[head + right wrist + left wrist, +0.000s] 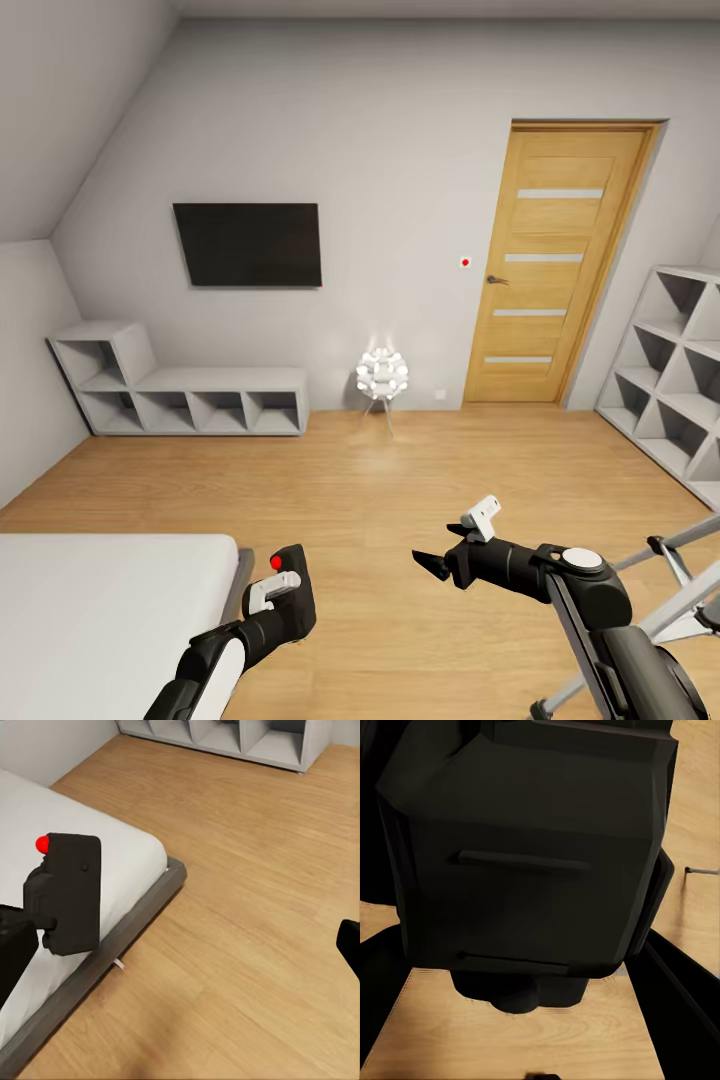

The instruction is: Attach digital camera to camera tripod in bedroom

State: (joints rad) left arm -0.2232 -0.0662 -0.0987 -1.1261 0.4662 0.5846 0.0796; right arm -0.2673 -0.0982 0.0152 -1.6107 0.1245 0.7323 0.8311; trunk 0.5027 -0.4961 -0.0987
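Gripping digital camera (290, 590), left claw (283, 600) raised

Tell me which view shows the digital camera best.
The right wrist view: the camera shows whole, red button clear, against the bed. The head view shows it smaller, held in the left claw. The left wrist view shows a close dark body.

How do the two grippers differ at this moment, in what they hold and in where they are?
The left gripper is shut on the digital camera, while the right gripper holds nothing. The left gripper is beside the bed; the right gripper is near the camera tripod. Both hang above the wooden floor.
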